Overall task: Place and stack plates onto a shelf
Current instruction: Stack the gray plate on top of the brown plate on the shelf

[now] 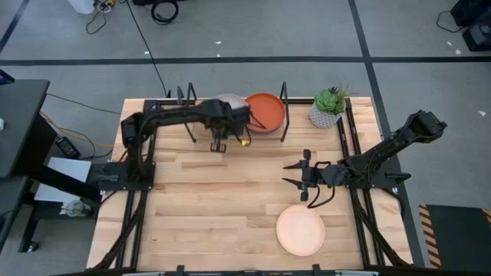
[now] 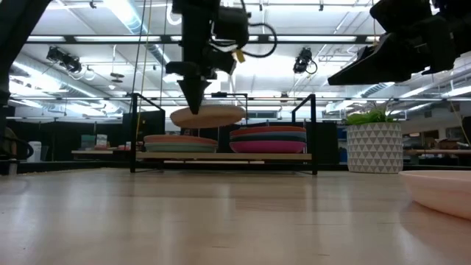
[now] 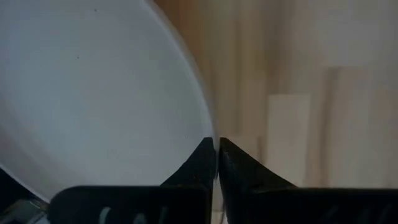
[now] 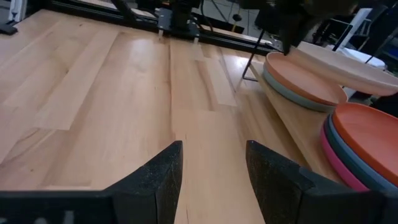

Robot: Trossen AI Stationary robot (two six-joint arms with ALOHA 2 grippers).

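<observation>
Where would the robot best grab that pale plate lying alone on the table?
By the rim. The cream plate lies flat, so only its raised edge offers thin sides to pinch. The open right end effector hovers beside it and could likely come down on the edge nearest it.

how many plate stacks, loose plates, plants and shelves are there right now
plate stacks: 2, the orange-topped stack and the lower stack
loose plates: 2, the held plate in the left tool and the table plate
potted plant: 1
shelf: 1
total: 6
</observation>
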